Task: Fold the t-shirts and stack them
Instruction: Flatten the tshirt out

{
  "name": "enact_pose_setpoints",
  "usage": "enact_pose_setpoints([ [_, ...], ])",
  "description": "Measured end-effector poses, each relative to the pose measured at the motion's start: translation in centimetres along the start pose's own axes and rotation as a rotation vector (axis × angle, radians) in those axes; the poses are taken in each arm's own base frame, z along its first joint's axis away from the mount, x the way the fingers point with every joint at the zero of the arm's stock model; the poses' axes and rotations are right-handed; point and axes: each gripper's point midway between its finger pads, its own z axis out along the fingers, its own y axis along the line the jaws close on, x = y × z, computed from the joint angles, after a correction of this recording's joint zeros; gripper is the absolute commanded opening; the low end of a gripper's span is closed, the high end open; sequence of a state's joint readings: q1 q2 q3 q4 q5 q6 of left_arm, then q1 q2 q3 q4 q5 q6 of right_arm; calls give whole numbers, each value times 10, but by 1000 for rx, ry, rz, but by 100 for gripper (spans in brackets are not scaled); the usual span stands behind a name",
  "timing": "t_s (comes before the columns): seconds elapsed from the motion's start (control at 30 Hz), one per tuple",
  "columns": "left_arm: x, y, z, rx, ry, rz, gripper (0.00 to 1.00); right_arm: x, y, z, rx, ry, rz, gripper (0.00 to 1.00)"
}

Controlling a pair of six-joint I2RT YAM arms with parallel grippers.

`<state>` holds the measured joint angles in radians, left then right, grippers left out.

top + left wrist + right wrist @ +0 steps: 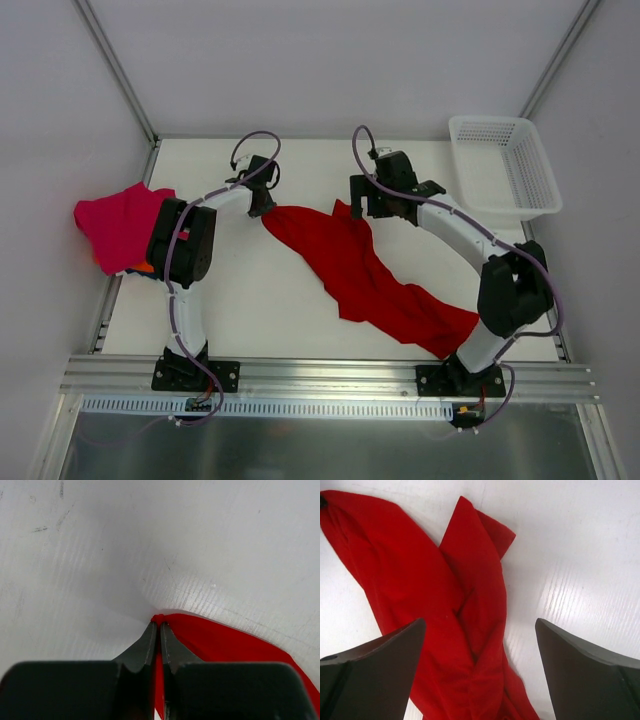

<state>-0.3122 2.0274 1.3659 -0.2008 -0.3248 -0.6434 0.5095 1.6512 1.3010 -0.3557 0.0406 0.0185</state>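
Observation:
A large bright red t-shirt (375,278) lies rumpled and stretched diagonally across the table from upper middle to lower right. My left gripper (262,208) is shut on the shirt's upper left corner; the left wrist view shows red cloth (235,642) pinched between the closed fingertips (150,640). My right gripper (362,210) is open above the shirt's upper part; in the right wrist view the red shirt (470,610) lies between and below the spread fingers. A magenta-pink t-shirt (118,222) lies at the table's left edge with a bit of orange cloth (143,267) under it.
A white plastic mesh basket (503,165) stands at the back right corner. Grey walls with metal frame rails enclose the table on three sides. The left arm's elbow (185,242) overlaps the pink shirt.

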Motion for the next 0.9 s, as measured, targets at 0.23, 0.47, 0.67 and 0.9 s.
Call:
enact_pose_setpoints([
  [0.23, 1, -1, 0, 7, 7, 1, 0, -48, 6, 64, 8, 8, 18, 99],
  [0.47, 1, -1, 0, 7, 7, 1, 0, -57, 17, 111, -13, 72, 25, 97],
  [0.67, 1, -1, 0, 7, 7, 1, 0, -32, 12, 115, 7, 158, 38, 82],
  [0.9, 1, 0, 0, 13, 14, -4, 0, -14, 13, 115, 16, 207, 35, 76],
])
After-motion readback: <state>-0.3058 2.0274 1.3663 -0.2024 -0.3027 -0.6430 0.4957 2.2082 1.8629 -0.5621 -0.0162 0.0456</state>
